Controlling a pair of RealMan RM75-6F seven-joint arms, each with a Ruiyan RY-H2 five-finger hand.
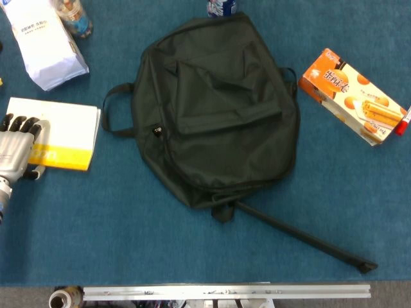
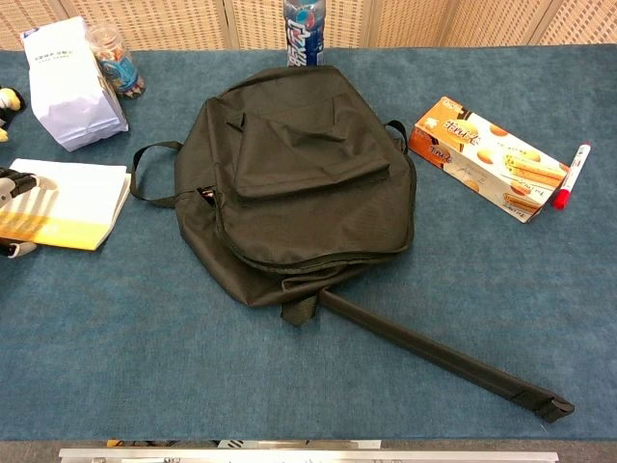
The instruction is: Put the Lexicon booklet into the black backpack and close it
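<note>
- Left hand [image 1: 16, 151]: at the left edge of the bench [image 1: 128, 237], laid flat on the left end of the booklet [image 1: 64, 131] with its dark fingertips [image 1: 22, 123] on the white cover; whether it grips the booklet or only presses on it cannot be told. In the chest view only a sliver of this hand [image 2: 12, 183] shows at the frame's left border.
- Right hand: seen in neither view.
- Booklet: white with a yellow band, lying flat near the left edge of the bench, apart from the backpack.
- Backpack [image 1: 218, 109]: black, lying flat at the middle of the bench, its carry loop [image 1: 115, 109] pointing toward the booklet, a long strap [image 1: 302, 237] trailing toward the near right corner.
- White bag [image 1: 45, 45] and jar [image 1: 74, 16]: far left corner.
- Bottle [image 2: 304, 29]: far edge, behind the backpack.
- Orange biscuit box [image 1: 353, 96] and red marker [image 2: 571, 176]: right side of the bench, side by side.
</note>
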